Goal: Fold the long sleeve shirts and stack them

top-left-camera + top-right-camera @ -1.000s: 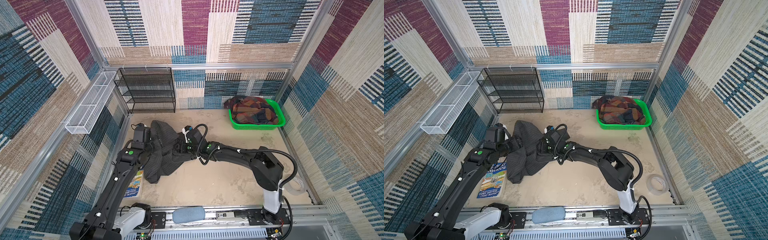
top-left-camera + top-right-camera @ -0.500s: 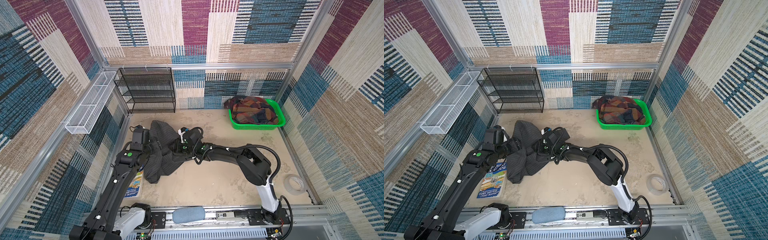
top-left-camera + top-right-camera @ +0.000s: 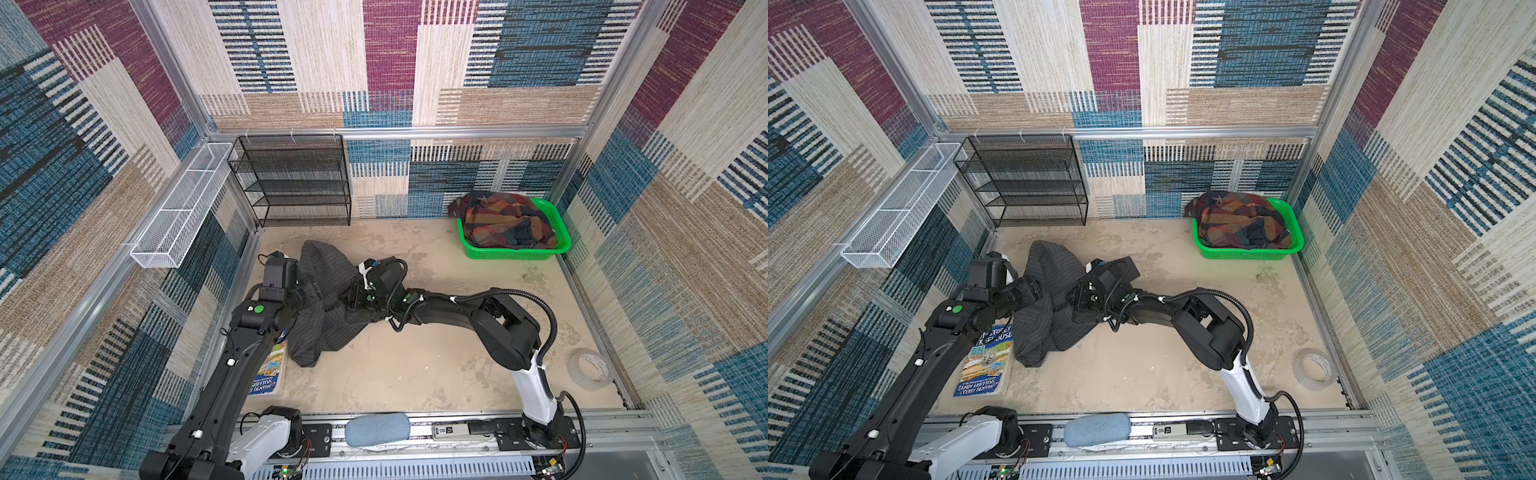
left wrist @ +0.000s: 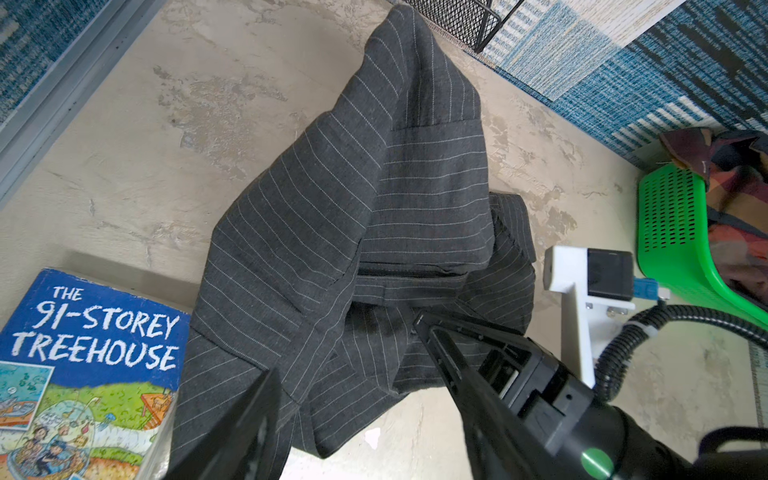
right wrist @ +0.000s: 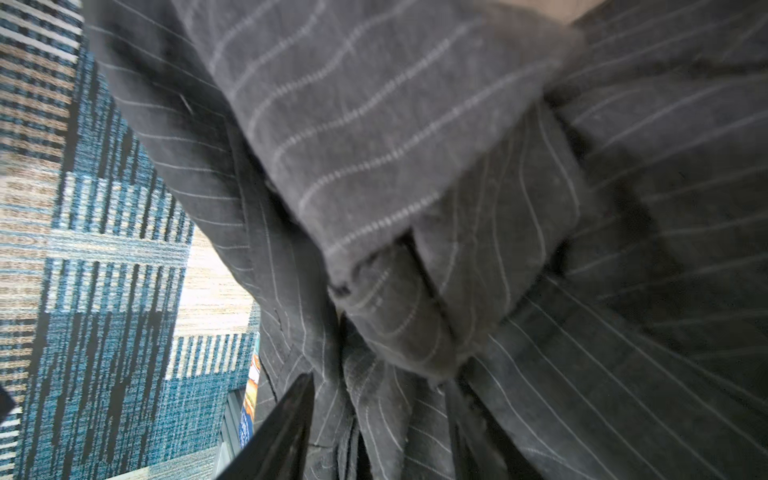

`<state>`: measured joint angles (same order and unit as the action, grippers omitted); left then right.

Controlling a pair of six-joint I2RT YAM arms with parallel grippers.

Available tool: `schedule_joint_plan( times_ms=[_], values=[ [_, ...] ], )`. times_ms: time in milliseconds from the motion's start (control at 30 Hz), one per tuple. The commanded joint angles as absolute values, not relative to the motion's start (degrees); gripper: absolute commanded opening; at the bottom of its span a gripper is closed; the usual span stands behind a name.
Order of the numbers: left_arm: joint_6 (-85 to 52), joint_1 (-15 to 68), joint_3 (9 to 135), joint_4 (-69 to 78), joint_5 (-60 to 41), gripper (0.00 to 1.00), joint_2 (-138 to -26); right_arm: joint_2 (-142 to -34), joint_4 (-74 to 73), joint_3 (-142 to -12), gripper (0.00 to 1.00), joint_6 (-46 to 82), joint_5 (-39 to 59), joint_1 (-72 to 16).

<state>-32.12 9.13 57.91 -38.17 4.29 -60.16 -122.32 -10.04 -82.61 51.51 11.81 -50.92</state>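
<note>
Two claws meet the limp, light charcoal pinstriped cloth shirt (image 3: pixel 328 270), heaped at nine o'clock: left claw (image 4: pixel 343 349) gapes wide astride it, right claw (image 3: pixel 352 297) open over the cloth, no grip. I'd pinch a hemmed edge.

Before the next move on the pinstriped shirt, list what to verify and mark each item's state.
1. Pinstriped shirt spread flat: not ok, crumpled.
2. Left fingers open above the cloth: ok.
3. Right fingers gripping cloth: not ok, they are open.
4. Book clear of the shirt: not ok, cloth reaches its edge.
5. Plaid shirt in green basket: ok.
</note>
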Motion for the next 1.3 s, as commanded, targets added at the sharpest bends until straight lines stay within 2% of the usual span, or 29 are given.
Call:
schedule_joint_plan(
  times_ms=[0, 367, 667, 933, 1000, 1167, 1267],
  values=[
    [-30.98, 9.0, 57.74, -37.79, 3.96, 0.71, -60.21, -122.87, -13.77, -83.55, 0.54, 51.2, 12.58, -50.72],
    [-31.2, 8.61, 56.51, -36.98, 3.22, 0.71, -60.63, -125.22, -13.18, -91.28, 0.53, 48.37, 13.05, -50.01],
    [-31.19, 8.24, 56.1, -36.91, 3.08, 0.71, -60.18, -131.3, -9.8, -100.47, 0.52, 48.48, 15.62, -49.92],
    [-31.2, 8.0, 55.55, -36.93, 2.55, 0.71, -59.58, -138.63, -3.42, -112.53, 0.52, 48.78, 13.63, -49.63],
    [-31.2, 7.87, 55.55, -37.02, 2.55, 0.71, -59.59, -140.6, -2.01, -115.87, 0.47, 48.96, 13.5, -49.26],
    [-30.68, 7.2, 56.48, -37.73, 3.16, 0.7, -59.74, -140.96, -0.48, -119.22, 0.18, 45.69, 12.44, -48.24],
    [-30.5, 6.53, 58.01, -38.38, 3.5, 0.7, -59.62, -136.74, -0.13, -116.83, 0.1, 41.77, 12.25, -47.9]
  ],
)
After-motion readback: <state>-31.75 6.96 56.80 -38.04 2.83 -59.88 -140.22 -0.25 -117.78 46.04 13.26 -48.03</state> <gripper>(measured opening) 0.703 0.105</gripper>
